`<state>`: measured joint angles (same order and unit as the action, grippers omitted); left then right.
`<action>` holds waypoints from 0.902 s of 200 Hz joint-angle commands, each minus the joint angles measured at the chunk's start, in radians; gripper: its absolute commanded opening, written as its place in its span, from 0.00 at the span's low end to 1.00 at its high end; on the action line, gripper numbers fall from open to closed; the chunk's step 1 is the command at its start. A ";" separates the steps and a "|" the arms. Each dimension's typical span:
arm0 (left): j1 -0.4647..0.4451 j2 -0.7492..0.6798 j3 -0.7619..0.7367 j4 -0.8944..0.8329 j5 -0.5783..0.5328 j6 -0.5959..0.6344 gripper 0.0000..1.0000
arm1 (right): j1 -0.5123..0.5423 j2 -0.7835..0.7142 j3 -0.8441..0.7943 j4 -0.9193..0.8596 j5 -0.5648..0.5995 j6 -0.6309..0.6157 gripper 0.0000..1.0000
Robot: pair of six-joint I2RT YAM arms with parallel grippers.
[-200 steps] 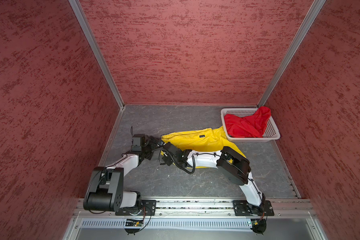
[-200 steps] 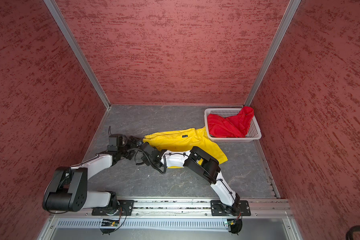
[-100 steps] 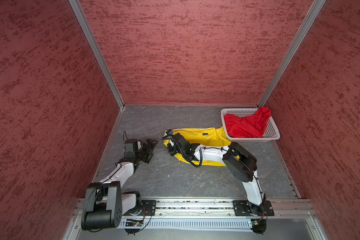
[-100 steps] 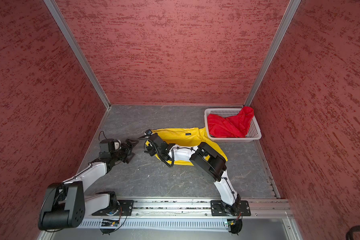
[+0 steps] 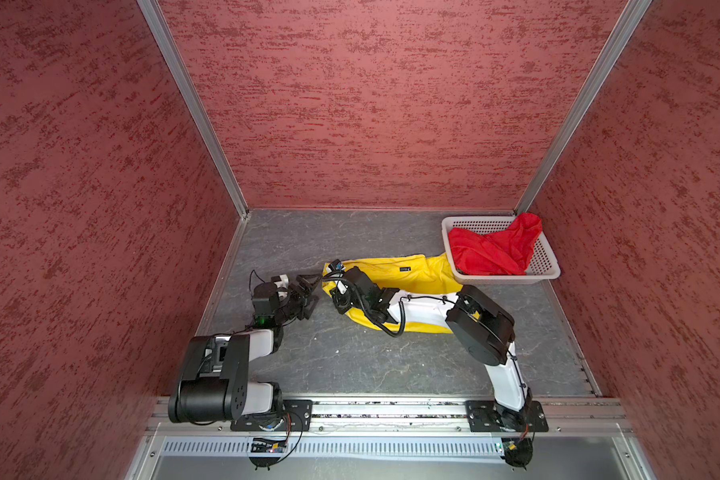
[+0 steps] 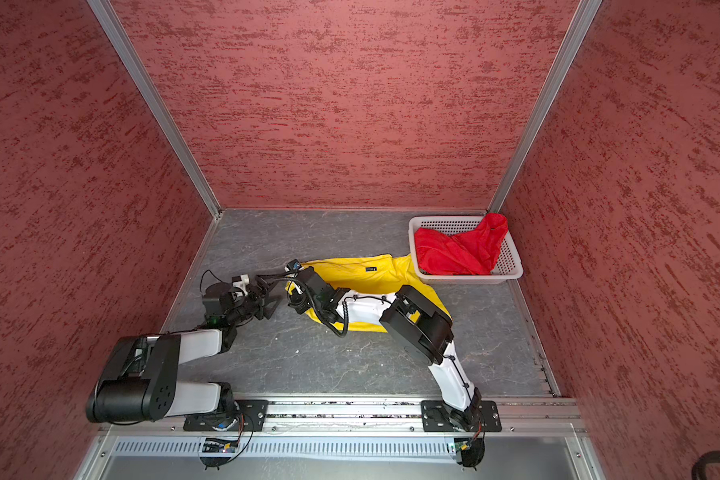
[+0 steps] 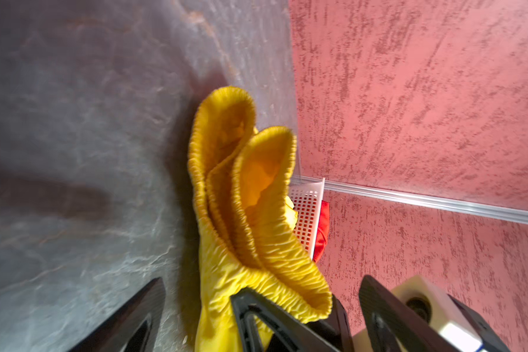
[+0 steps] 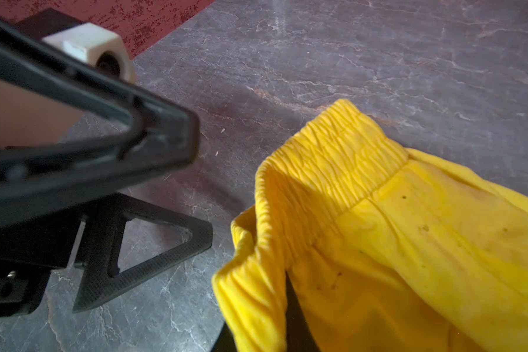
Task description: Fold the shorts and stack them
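Tabletop carries both pairs, neither folded. Yellow shorts sprawl mid-tabletop, crumpled, far leg reaching basket. Red shorts bunched inside basket, one end draped over back corner. Right claw clenched on yellow waistband, edge raised off tabletop. Left claw spread wide, empty, just beside same waistband. Judgement: early stage; flattening, both folds, stacking all left.

We're looking into a robot lab cell here: red textured walls are boxing in a grey slate floor, aluminium posts are framing the corners, and two arms are sitting bolted to a metal rail, with a bare circuit board hanging below it.
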<state>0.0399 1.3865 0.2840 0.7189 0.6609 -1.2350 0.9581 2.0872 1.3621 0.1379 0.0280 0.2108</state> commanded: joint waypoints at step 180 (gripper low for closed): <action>-0.033 0.309 0.151 0.099 0.070 -0.003 0.67 | 0.036 0.038 0.036 0.019 -0.188 0.094 0.39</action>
<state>-0.0105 1.6852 0.4229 0.8059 0.7021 -1.2434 0.9867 2.0979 1.3849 0.1101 -0.1101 0.2504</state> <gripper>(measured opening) 0.791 0.307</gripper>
